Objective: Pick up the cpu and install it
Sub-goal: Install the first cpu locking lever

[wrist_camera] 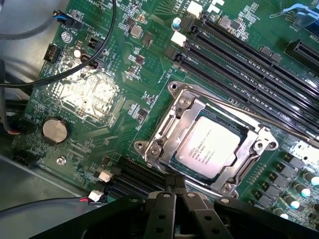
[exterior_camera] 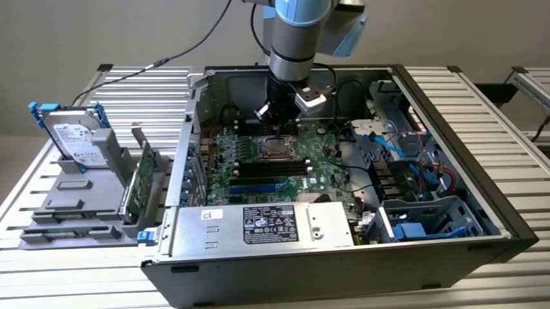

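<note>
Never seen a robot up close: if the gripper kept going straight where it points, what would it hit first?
Most likely the metal socket frame around the cpu, which sits in the motherboard. The shut gripper points at the frame's edge, though depth is hard to judge.

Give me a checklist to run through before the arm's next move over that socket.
1. The cpu lies flat inside the socket frame: ok.
2. The hand is shut with nothing between its fingers: ok.
3. The hand is off the cpu's top: ok.
4. The socket frame is latched down: cannot tell.
5. The black cable lies away from the socket frame: ok.
</note>
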{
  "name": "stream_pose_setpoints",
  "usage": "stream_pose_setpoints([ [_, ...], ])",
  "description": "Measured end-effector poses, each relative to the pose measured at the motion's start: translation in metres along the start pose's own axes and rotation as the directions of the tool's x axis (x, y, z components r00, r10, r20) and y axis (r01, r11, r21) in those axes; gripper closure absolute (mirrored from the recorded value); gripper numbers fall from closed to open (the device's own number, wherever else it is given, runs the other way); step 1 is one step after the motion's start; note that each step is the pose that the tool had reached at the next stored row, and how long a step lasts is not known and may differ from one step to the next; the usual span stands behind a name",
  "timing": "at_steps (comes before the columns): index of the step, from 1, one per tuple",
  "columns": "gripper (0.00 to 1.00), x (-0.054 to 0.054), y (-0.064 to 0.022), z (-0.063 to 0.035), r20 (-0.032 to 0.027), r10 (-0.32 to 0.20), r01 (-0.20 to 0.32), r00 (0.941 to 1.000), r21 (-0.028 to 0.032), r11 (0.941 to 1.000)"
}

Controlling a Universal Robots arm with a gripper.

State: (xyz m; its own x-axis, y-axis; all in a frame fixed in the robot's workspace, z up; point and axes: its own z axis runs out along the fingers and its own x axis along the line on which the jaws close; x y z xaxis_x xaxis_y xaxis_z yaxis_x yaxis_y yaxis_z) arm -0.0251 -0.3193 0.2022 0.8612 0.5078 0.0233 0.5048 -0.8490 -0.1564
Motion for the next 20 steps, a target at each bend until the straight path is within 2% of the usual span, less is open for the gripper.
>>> stream_pose_setpoints([
  [5, 0.89, -0.0005, 0.0012, 0.0004, 0.0009, -0.012, 0.012, 0.9999, 0.0029, 0.9999],
  [13, 0.89, 0.0000, 0.0015, 0.0004, -0.0042, -0.033, 0.033, 0.9995, 0.0162, 0.9993],
  [20, 0.89, 0.0000, 0.0013, -0.0008, -0.0080, -0.038, 0.038, 0.9993, 0.0252, 0.9990],
])
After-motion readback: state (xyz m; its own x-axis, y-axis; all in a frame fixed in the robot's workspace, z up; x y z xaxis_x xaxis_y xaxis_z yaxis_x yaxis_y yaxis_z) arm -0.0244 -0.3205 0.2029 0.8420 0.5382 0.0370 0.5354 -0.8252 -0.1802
